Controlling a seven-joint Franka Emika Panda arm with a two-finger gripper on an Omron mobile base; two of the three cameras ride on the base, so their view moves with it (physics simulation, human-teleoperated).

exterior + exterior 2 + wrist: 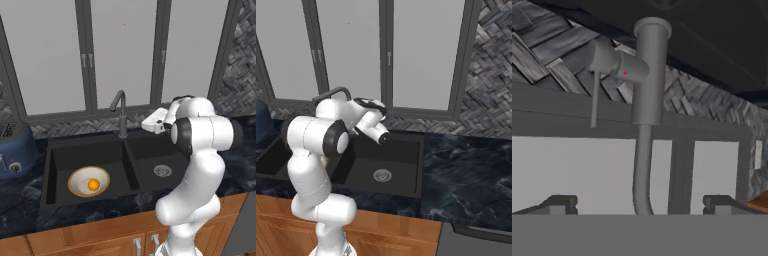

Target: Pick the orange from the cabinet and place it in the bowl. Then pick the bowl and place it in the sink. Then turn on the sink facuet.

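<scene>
The orange sits inside the bowl, and the bowl rests in the left basin of the black sink. The silver drain shows in the right basin. Up behind the divider stands the sink facuet, and the gripper hangs just right of it, jaws spread wide, holding nothing, facing the faucet's stem.
</scene>
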